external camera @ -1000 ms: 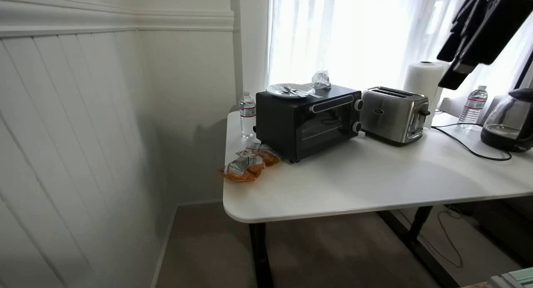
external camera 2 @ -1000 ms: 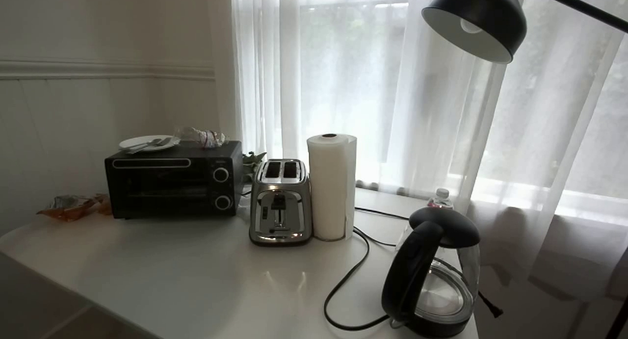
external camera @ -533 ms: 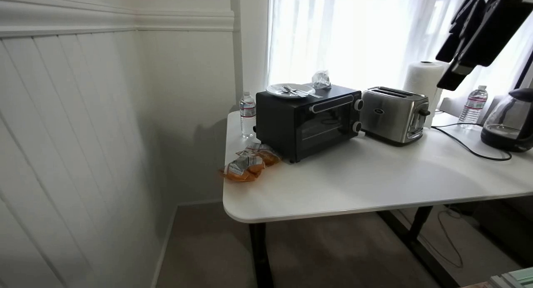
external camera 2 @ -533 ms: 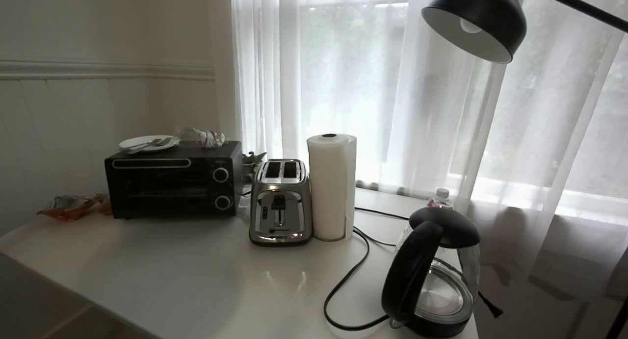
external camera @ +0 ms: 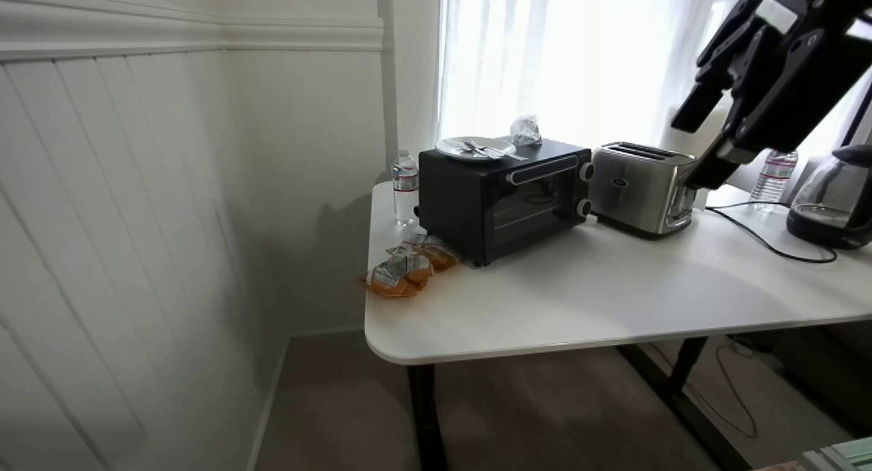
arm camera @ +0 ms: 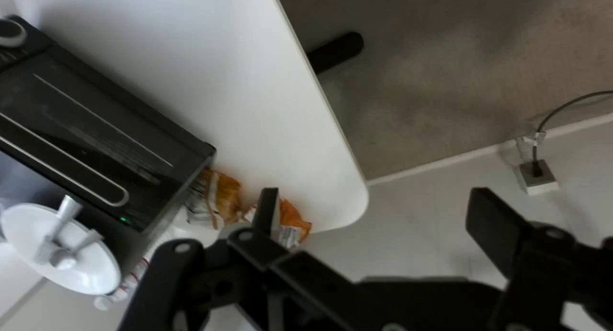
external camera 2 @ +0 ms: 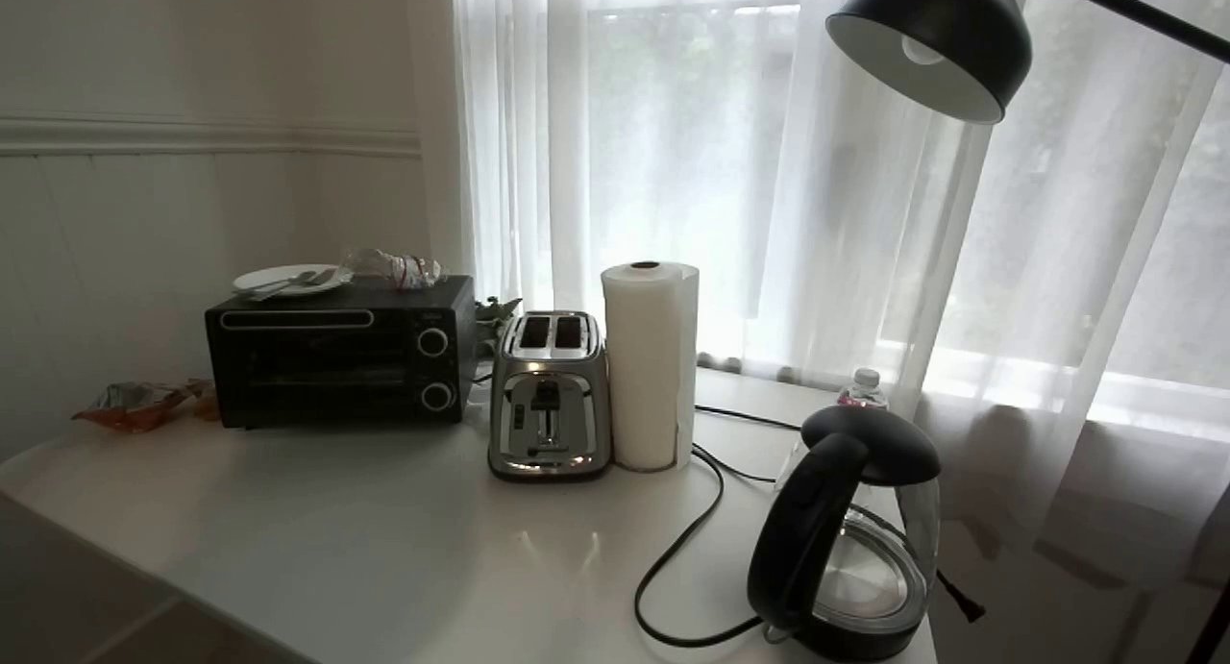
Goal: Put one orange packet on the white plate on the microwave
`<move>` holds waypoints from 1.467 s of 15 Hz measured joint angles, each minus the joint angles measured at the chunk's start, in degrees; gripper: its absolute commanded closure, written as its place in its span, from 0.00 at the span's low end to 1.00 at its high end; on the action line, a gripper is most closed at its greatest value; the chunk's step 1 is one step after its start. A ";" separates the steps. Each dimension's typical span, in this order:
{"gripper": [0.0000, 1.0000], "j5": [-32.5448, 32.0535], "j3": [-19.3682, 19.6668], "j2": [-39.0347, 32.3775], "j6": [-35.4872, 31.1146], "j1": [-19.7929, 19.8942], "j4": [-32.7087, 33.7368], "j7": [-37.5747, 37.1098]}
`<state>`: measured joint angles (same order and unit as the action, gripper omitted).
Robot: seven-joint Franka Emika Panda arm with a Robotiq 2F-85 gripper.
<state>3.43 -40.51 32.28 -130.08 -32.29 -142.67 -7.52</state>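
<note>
Two fingers (spread wide) slant downward, the gripper clear of the microwave.

This seems a home, with a panelled wall, sheer curtains and a lamp; the oven, toaster, kettle and paper roll on the bench lend it a kitchen look.

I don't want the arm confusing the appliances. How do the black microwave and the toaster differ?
The microwave is black; the toaster is shiny silver. The microwave is larger, with a dark glass front door; the toaster is smaller, with two slots on top. The microwave carries the white plate; the toaster does not. Both stand on the white table.
</note>
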 measured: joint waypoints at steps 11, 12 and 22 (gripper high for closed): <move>0.00 -21.86 -9.04 -23.04 -28.34 9.52 -0.30 2.76; 0.00 -25.88 -9.39 -24.68 -29.10 11.83 0.33 2.35; 0.00 -68.75 -8.89 -40.26 -28.32 14.02 11.00 -21.56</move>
<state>-65.32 -49.40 -7.97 -158.40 -18.27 -131.67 -29.08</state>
